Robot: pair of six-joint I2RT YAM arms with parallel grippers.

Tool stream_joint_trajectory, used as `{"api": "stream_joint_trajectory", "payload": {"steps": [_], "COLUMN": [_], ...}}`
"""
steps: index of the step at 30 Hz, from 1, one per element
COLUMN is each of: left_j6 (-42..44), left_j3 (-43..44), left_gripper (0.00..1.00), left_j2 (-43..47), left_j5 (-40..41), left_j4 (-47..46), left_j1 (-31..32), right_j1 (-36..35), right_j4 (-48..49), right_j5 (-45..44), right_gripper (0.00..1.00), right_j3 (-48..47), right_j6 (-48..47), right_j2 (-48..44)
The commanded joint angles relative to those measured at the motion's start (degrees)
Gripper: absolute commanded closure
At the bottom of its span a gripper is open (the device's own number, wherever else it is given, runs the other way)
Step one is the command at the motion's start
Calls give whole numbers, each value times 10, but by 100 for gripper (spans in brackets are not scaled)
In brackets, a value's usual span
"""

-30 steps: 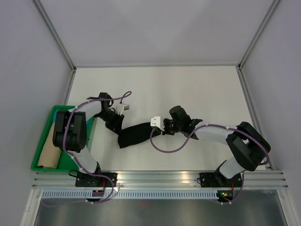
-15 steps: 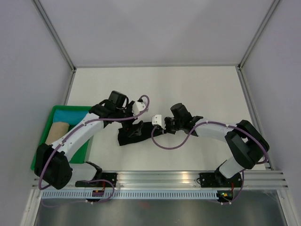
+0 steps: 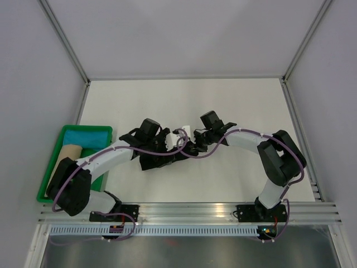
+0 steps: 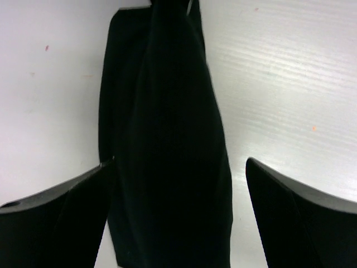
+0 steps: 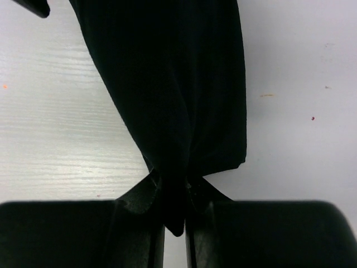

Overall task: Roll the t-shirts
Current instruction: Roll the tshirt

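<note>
A black t-shirt (image 3: pixel 152 162) lies bunched in a narrow strip on the white table near its front middle. My right gripper (image 5: pixel 174 195) is shut on one gathered end of it, and the cloth fans out away from the fingers. In the top view this gripper (image 3: pixel 188 147) sits at the strip's right end. My left gripper (image 4: pixel 178 163) stands wide open over the same black t-shirt (image 4: pixel 162 139), one finger on each side of the strip, not pinching it. Seen from above, the left gripper (image 3: pixel 167 149) is just left of the right one. Turquoise (image 3: pixel 86 137) and tan (image 3: pixel 64 159) rolls lie in the tray.
A green tray (image 3: pixel 49 196) sits at the table's left front edge, beside the left arm's base. Both arms reach in over the front middle, their purple cables looping close together. Grey walls and metal frame posts bound the table at back and sides.
My left arm swung from beside the tray rightward to over the black t-shirt, and its jaws opened wide. The right gripper kept its hold and turned slightly; the strip bunched shorter.
</note>
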State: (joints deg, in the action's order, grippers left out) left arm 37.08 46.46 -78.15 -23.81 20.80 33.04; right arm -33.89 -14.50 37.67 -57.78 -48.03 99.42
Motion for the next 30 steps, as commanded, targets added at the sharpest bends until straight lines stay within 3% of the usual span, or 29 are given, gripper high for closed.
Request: {"api": "stream_joint_trajectory", "payload": {"steps": [1, 10, 14, 17, 20, 26, 30], "left_j6": [41, 34, 13, -9, -18, 9, 41], "left_j3": [-8, -7, -44, -77, -88, -101, -78], "left_gripper": [0, 0, 0, 0, 0, 0, 0], "left_j2": [-27, -118, -77, -7, 42, 15, -40], "left_j5": [21, 76, 73, 28, 2, -35, 3], "left_j4": [-52, -66, -116, -137, -140, -152, -152], "left_j1": [16, 33, 29, 5, 4, 4, 14], "right_j1": [1, 1, 8, 14, 16, 16, 15], "right_j4": [-33, -25, -69, -122, -113, -114, -106], "right_j5": [45, 47, 64, 58, 51, 44, 48], "right_gripper": [100, 100, 99, 99, 99, 99, 99], "right_j3": [-23, -25, -58, -73, -66, -75, -82], "right_j6": [-7, 5, 0, -20, -4, 29, 51], "right_j2": [10, 15, 31, 39, 32, 40, 50]}}
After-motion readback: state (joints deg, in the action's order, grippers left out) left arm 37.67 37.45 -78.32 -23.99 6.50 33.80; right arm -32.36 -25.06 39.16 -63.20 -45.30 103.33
